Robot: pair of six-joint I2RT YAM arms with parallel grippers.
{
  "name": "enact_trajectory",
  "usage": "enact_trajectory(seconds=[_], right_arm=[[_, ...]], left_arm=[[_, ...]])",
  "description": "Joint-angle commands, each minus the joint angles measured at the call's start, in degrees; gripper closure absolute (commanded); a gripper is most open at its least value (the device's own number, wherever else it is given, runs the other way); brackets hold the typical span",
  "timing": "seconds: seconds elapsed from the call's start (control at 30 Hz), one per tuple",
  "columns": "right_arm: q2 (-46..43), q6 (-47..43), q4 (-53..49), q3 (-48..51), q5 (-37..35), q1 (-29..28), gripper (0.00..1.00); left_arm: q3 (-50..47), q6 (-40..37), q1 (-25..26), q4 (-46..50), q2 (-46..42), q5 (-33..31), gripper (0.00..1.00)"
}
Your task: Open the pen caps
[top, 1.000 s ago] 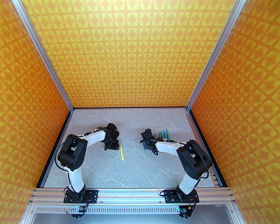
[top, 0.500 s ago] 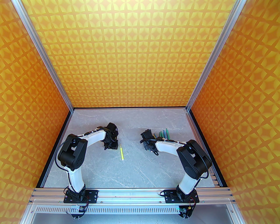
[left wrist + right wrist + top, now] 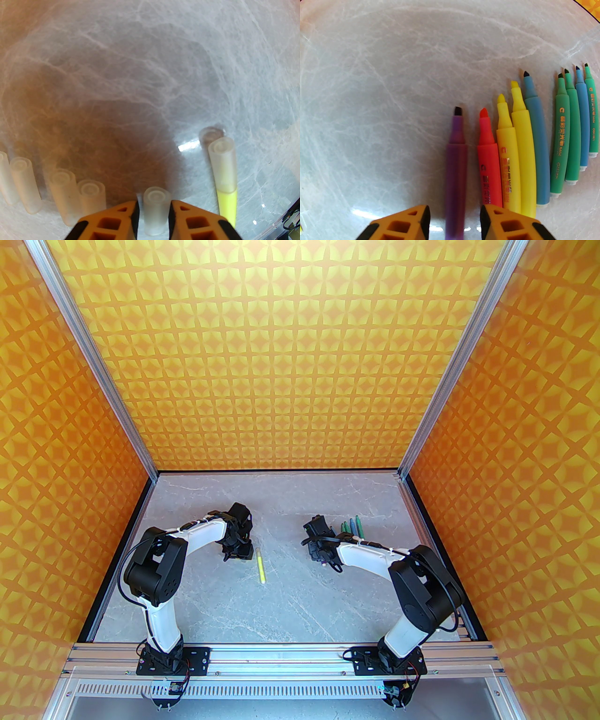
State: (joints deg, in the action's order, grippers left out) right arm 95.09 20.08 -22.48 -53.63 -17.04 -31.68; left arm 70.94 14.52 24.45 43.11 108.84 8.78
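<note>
Right arm elbow now further outward; left arm unchanged. Right gripper (image 3: 455, 212) apart, straddling uncapped purple pen (image 3: 456, 159). Left gripper (image 3: 154, 206) apart around loose cap (image 3: 156, 195). Yellow pen (image 3: 260, 565) at centre of table (image 3: 328, 615), capped: light, stiff, slick; pinch barrel and fitted cap (image 3: 222, 164), pull straight.

Robot lab test cell, aluminium-profile frame (image 3: 93, 357), orange patterned panel walls (image 3: 300, 357), marble-look tabletop (image 3: 281, 605)

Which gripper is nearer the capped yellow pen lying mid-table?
Left. The left gripper is beside the capped yellow pen, at its cap end; the right gripper is farther off, over the uncapped pens.
</note>
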Motion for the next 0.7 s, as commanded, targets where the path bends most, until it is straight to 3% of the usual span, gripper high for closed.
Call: enact_trajectory(seconds=[0.0,0.33,0.67], right_arm=[[-2.58,-0.89,-1.62,-0.32,2.01,0.24,0.58],[-3.27,-2.14,-5.09,-3.44,4.74,-2.82,0.55],[0.27,-1.82,-9.8,-10.41,6.09,-9.41,0.54]], left_arm=[[-0.42,0.57,-0.12,-0.24,-2.5,-2.85,0.71],[-2.93,0.27,-0.1,-2.79,-11.32,-2.87,0.69],[-13.32,0.33,-3.66,-14.55,-22.0,-4.37,0.38]])
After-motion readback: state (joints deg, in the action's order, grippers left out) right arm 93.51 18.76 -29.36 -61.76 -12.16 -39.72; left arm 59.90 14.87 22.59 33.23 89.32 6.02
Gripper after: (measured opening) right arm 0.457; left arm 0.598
